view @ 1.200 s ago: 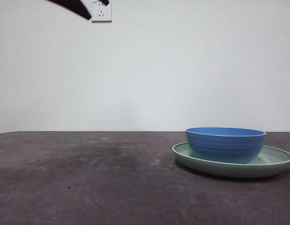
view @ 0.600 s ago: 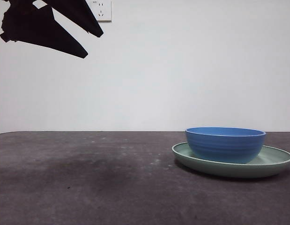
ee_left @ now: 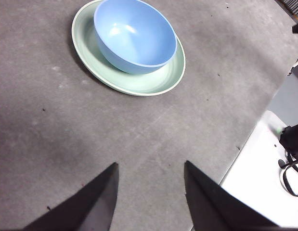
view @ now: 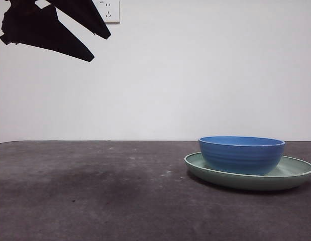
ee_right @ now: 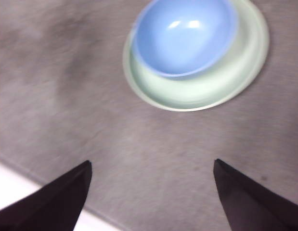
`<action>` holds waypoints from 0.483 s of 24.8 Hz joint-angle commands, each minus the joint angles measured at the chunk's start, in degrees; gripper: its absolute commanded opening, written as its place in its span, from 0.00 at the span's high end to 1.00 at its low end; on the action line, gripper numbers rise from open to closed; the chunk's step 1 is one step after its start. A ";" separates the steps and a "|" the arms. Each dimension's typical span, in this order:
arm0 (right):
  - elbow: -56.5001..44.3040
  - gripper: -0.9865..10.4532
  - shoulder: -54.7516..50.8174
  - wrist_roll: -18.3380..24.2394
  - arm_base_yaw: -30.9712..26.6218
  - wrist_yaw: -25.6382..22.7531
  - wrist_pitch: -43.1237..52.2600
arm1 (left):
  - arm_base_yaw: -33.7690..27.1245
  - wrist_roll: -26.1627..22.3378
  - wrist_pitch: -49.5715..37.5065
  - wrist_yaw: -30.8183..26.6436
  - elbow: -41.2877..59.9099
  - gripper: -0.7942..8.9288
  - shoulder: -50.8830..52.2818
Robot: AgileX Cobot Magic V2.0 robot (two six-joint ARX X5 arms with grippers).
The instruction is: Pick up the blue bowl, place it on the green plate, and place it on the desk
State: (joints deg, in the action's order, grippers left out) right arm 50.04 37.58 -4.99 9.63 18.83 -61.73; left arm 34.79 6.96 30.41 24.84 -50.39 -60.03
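Observation:
The blue bowl [view: 241,155] stands upright inside the green plate [view: 298,172] on the right of the desk [view: 95,196]. Both wrist views look down on this pair from a distance: bowl [ee_left: 134,33] on plate [ee_left: 139,83], and bowl [ee_right: 185,36] on plate [ee_right: 197,94]. My left gripper [ee_left: 149,166] hangs open and empty above bare desk. Open and empty too, my right gripper [ee_right: 152,163] is high near the desk's edge. High at the front view's top left, far from the bowl, is a black open gripper [view: 101,48]; it is my left one.
A wall socket [view: 109,11] sits on the white wall behind. Past the desk's edge the left wrist view shows a white surface [ee_left: 264,178] with black cables [ee_left: 291,168].
Since a second ago the black gripper has come down further into the front view's top left. In the last half second only my right gripper moved. Bowl and plate stayed put.

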 commanded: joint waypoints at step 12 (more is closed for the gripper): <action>1.07 0.58 18.14 -3.17 -8.37 -2.21 14.69 | 0.48 -0.46 -0.39 0.33 -0.39 0.69 -0.26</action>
State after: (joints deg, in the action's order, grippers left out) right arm 50.13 54.63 -9.04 1.67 15.77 -48.03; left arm 34.79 6.96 30.41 24.84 -50.39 -60.03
